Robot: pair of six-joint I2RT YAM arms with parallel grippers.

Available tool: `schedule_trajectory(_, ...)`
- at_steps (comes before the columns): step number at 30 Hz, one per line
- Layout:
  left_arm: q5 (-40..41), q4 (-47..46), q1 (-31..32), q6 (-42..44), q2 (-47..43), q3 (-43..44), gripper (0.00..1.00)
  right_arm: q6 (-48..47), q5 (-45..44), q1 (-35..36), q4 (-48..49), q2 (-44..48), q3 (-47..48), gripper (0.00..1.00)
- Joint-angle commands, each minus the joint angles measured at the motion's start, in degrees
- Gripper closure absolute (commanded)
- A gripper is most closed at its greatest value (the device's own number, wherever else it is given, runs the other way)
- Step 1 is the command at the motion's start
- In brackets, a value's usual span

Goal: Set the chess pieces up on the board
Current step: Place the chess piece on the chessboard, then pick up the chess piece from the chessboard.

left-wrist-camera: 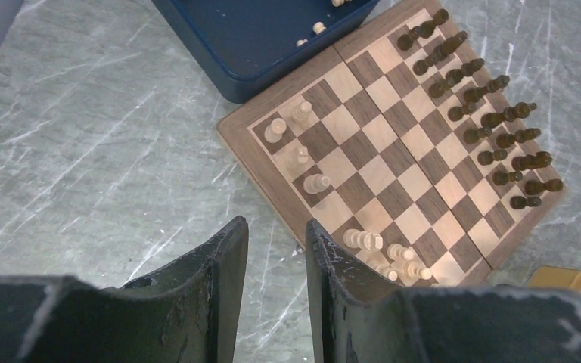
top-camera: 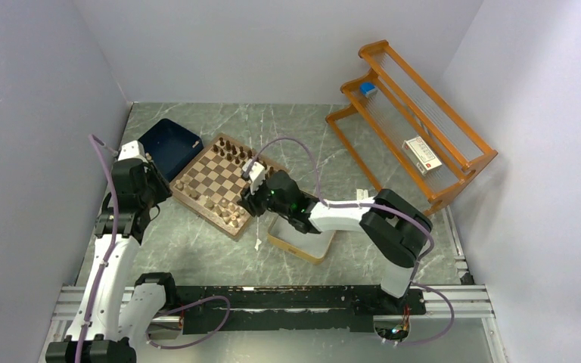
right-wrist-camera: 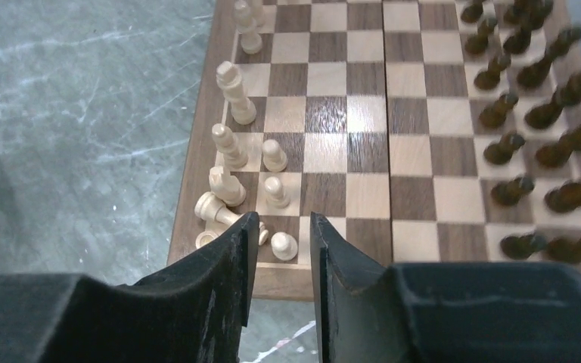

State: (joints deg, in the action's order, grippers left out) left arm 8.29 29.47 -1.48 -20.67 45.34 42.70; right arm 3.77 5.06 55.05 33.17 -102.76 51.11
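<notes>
- Could tip the pale pawn (right-wrist-camera: 283, 243) that stands just ahead of the right pincer (right-wrist-camera: 281, 221); would take only a sideways drift or a skewed lift this close to it.
- Could spread through the crowded corner, too: tightly packed there, with one toppled pale piece (right-wrist-camera: 213, 206) lying on its side by the rim and seemingly touching a neighbour.
- Would need a clean grasp on that fallen man to right it; might roll it off the rim onto the desk (left-wrist-camera: 83, 151) if nudged instead.
- Grips nothing with the right pincer: released, jaws slightly apart, low over a corner of the board (right-wrist-camera: 348, 113) on the pale side.
- Grips nothing with the left pincer (left-wrist-camera: 274, 224) either: released, a narrow gap between the jaws, hovering over bare desk just beside the board's edge.
- Risks brushing the pale pieces (left-wrist-camera: 300, 159) along that edge if swung inward without height.
- Lies skewed on the desk, left of the middle, hard against a corner of the navy tray (left-wrist-camera: 265, 45).
- Shows the dark pieces (right-wrist-camera: 545, 113) upright in two rows on one side, apparently complete.
- Shows the pale side only partly filled: a few men spaced out, a bunch at one corner, empty squares between.
- Leaves some small pale bits in the tray, too small to name.
- Seems past halfway, by this reckoning.
</notes>
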Motion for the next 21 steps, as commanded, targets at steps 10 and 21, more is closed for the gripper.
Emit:
schedule_trajectory(10,-20.35,0.18,-0.47,-8.55,-0.27,0.63,0.62,-35.07,23.11,-3.45,-27.45,1.06,14.54,0.67)
schedule_trajectory(21,-27.14,-0.85,-0.50,-16.46,-5.45,-7.88,0.62,-53.59,25.44,-3.68,-40.39,-4.24,22.09,0.68)
